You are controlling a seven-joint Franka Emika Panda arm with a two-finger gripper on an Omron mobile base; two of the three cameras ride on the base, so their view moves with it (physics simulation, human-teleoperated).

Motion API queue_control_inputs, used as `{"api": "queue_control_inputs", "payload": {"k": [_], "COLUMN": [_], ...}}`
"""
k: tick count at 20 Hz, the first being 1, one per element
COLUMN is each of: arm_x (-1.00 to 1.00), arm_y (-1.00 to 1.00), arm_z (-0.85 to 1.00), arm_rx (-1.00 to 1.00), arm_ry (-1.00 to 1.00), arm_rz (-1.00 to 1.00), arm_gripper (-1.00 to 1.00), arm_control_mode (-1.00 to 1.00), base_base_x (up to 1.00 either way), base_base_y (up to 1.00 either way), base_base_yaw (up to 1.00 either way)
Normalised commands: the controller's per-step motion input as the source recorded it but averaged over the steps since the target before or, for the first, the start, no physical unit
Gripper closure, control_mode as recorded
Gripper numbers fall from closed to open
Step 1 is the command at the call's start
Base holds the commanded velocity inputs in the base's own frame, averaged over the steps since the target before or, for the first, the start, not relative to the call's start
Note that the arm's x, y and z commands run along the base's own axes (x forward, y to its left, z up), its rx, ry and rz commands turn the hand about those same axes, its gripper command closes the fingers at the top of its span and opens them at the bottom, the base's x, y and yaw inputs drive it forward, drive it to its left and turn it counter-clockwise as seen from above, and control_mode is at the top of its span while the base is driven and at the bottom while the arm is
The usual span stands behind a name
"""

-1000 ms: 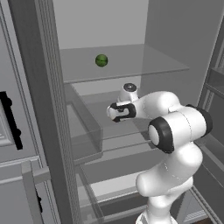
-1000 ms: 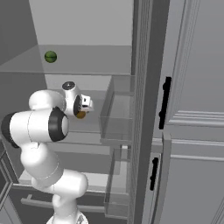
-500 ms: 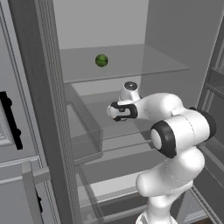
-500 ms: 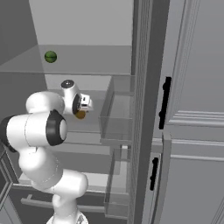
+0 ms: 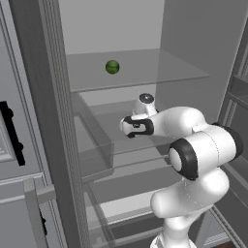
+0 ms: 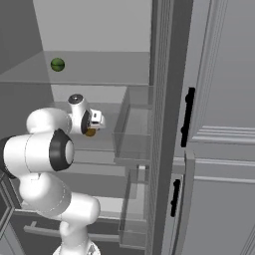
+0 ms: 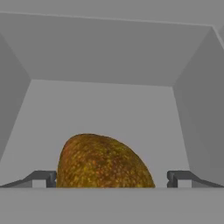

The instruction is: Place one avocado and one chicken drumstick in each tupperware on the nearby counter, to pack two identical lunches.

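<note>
Jaws stand wide apart on your gripper, with nothing held. Between its two fingertips you see the chicken drumstick, mottled golden-brown, lying on a pale shelf floor close in front of the hand, a gap on each side of it. In the right base view the chicken drumstick peeks out just below the hand, inside the open fridge. Your gripper reaches in over the middle glass shelf. On the shelf above, far back and to the left, sits a small green ball-shaped fruit, well apart from the hand.
</note>
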Motion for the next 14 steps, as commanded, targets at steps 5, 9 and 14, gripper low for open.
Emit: {"api": "queue_control_inputs", "payload": {"k": [5,9,14], "arm_x": [-0.01,-0.01,-0.6], "arm_y": [0.0,-0.01,0.03], "arm_z": [-0.27,-0.11,0.04], "arm_rx": [-0.04,0.0,-0.01], "arm_ry": [0.0,-0.01,-0.16], "arm_rz": [0.0,0.0,0.0], "arm_gripper": [1.0,1.0,1.0], "arm_control_mode": [-1.0,-1.0,-1.0], "base_base_x": [0.0,0.0,0.0], "base_base_y": [0.0,0.0,0.0], "base_base_yaw": [0.0,0.0,0.0]}}
